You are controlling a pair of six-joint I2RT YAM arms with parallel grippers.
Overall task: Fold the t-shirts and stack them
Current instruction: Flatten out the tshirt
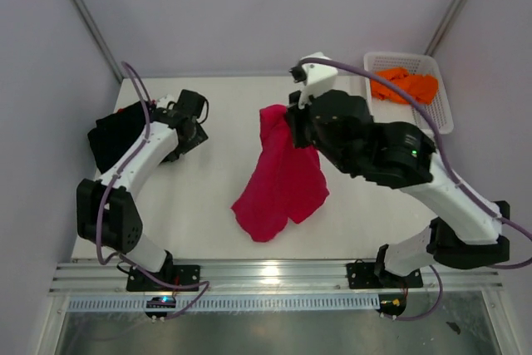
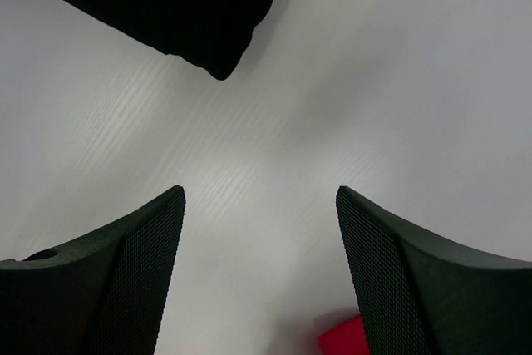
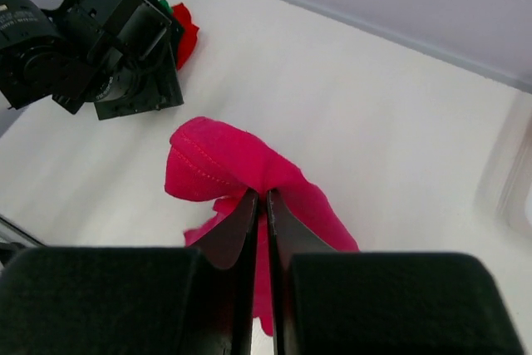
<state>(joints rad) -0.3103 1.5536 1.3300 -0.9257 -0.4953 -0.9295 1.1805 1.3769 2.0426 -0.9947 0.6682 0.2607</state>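
The right gripper (image 3: pixel 261 199), clenched on the far end of the crimson t-shirt (image 1: pixel 281 179), let its length trail toward the near edge, while the left gripper (image 2: pixel 260 205), spread and empty, sat well apart leftward.

A robotics lab: white table (image 1: pixel 208 222), aluminium rail (image 1: pixel 274 276), bare walls (image 1: pixel 249 6).

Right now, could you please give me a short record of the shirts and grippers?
right gripper: shut on crimson shirt, one end lifted
crimson shirt: unfolded, lower part lying mid-table
left gripper: open, empty, over bare table
black shirt: left edge of table, beside left gripper
orange shirt: crumpled in basket, far right corner
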